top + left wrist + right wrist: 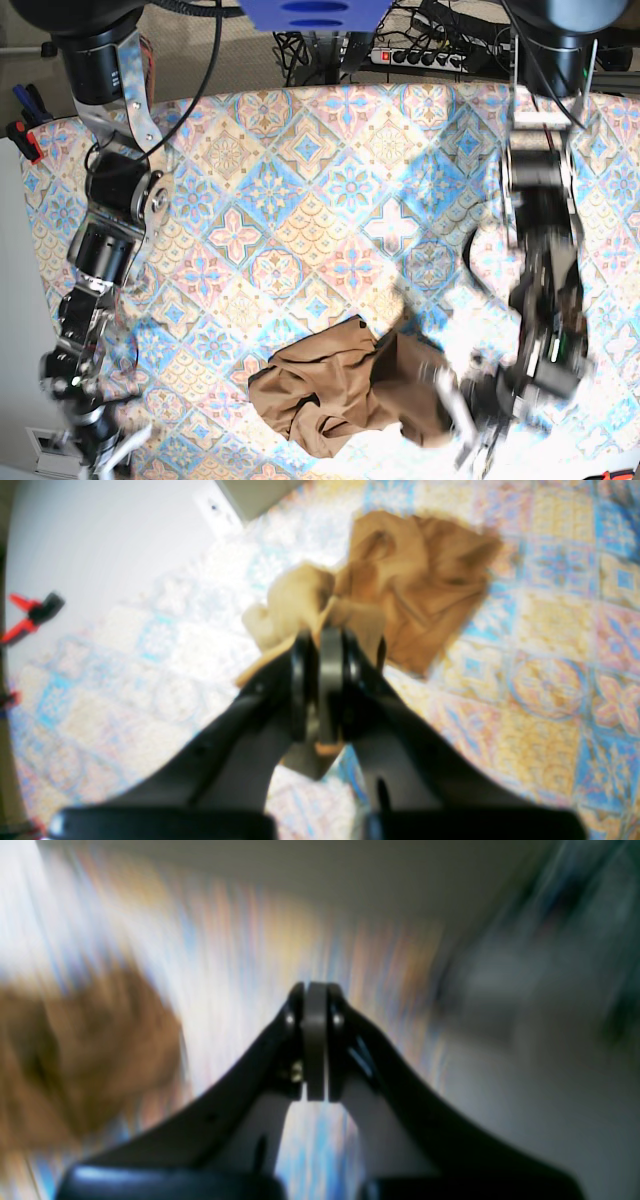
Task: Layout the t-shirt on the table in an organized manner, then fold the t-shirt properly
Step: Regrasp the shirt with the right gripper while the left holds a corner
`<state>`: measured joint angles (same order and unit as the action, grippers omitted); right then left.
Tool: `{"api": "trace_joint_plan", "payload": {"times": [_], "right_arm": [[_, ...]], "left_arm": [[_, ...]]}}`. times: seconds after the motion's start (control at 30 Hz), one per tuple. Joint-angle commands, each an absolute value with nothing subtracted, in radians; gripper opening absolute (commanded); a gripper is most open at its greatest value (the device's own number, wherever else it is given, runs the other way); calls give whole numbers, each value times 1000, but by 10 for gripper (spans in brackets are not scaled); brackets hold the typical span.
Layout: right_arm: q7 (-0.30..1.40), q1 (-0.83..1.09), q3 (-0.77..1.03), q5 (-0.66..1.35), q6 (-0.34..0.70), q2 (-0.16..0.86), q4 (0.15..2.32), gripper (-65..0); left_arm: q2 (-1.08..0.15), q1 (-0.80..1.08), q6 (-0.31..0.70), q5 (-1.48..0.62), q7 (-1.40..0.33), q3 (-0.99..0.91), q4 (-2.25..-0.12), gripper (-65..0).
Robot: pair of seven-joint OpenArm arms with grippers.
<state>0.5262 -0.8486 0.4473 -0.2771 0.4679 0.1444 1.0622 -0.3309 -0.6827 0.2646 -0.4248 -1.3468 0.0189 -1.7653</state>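
Your left gripper has its fingers pressed together on a fold of the t-shirt: in the left wrist view a paler bunch of tan cloth rises right up to the fingertips and a scrap of it shows below them, between the two black arms of the gripper. The rest of the garment lies crumpled on the bench just beyond, a wrinkled brown heap with no clear outline of sleeves or hem. From the base view you can see the t-shirt sitting low on the patterned bench, toward the near edge and a little right of centre, with the left gripper at its right-hand edge, blurred. Your right gripper has its fingers closed flat against each other with nothing between them; its wrist view is heavily smeared, but a brown mass of the shirt shows off to its left, apart from the fingertips. In the base view that right gripper hangs over the bench's near left corner, well apart from the cloth.
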Motion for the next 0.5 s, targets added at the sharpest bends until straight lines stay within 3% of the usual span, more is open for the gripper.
{"api": "trace_joint_plan", "payload": {"times": [0.0, 0.23, 0.47], "right_arm": [[532, -843, 441, -283, 466, 134, 1090, -650], [611, -756, 305, -282, 467, 116, 1245, -517], [618, -582, 171, -280, 467, 73, 1382, -503]], "left_arm": [[-341, -644, 260, -410, -1353, -30, -1814, -650], [-344, -151, 311, -504, -1354, -259, -2097, -650], [-344, 191, 417, -673, -1354, -529, -2114, -650]]}}
